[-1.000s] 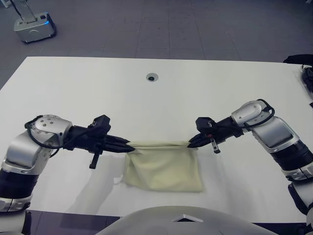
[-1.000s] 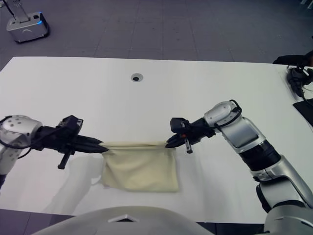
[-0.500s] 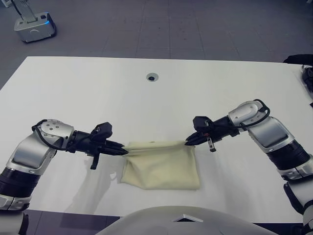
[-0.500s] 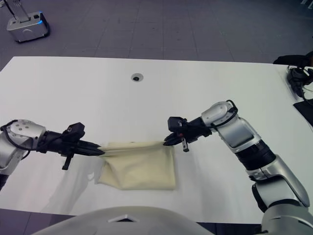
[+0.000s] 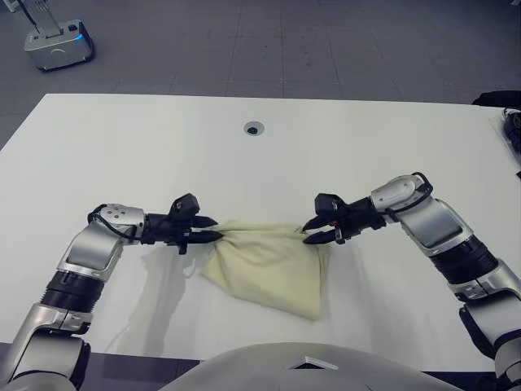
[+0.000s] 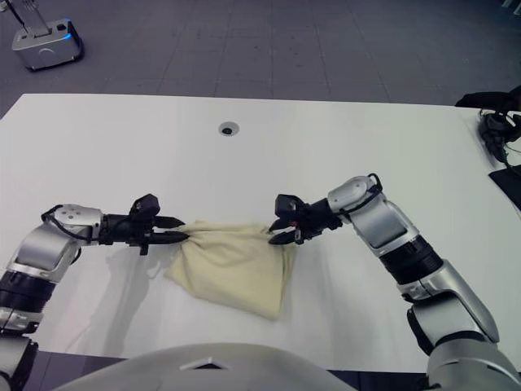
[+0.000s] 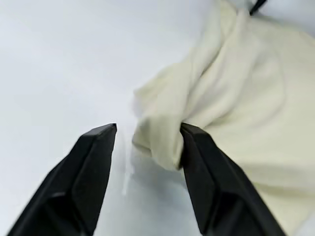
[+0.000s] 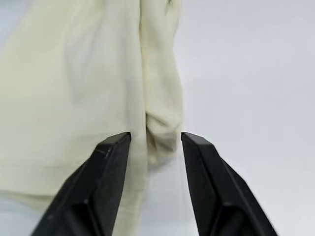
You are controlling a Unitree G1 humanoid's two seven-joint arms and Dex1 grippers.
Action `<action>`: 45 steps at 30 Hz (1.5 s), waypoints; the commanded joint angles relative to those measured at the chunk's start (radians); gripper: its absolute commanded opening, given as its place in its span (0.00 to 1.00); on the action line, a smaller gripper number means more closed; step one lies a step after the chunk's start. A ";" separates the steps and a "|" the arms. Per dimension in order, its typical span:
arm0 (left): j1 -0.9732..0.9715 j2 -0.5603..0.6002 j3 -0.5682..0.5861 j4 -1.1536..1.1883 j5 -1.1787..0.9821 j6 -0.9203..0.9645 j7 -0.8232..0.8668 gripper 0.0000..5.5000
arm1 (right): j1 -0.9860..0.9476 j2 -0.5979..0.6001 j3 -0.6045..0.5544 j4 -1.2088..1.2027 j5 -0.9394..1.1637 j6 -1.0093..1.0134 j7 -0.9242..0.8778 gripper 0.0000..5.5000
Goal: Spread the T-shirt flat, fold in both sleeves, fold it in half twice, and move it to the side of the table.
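Observation:
The pale yellow T-shirt (image 5: 269, 265) lies folded into a small, skewed bundle on the white table (image 5: 260, 163), close to the front edge. My left gripper (image 5: 215, 230) is open at the shirt's left top corner. In the left wrist view one of its fingertips (image 7: 189, 135) touches a bunched fold of the T-shirt (image 7: 236, 98). My right gripper (image 5: 308, 235) is open at the right top corner, and in the right wrist view a rolled edge of the T-shirt (image 8: 74, 98) sits between its spread fingers without being pinched.
A round cable hole (image 5: 254, 128) sits in the far middle of the table. Dark gear (image 5: 511, 122) lies at the table's right edge. A grey wheeled machine (image 5: 55, 45) stands on the floor beyond the far left corner.
Both grippers came down to the table and opened, letting go of the shirt's top corners. The left one moved right. The stretched top edge slackened and the shirt settled askew.

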 commanded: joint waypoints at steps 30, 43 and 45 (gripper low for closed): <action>0.245 0.092 0.123 -0.003 0.080 -0.198 0.002 0.98 | 0.183 0.109 -0.166 -0.040 0.161 0.076 -0.175 0.98; 0.246 0.062 0.171 -0.027 0.034 -0.196 0.035 0.98 | 0.216 0.089 -0.134 -0.073 0.156 0.040 -0.121 0.63; 0.247 0.058 0.173 -0.035 0.029 -0.191 0.037 0.98 | 0.220 0.086 -0.132 -0.079 0.154 0.036 -0.116 0.55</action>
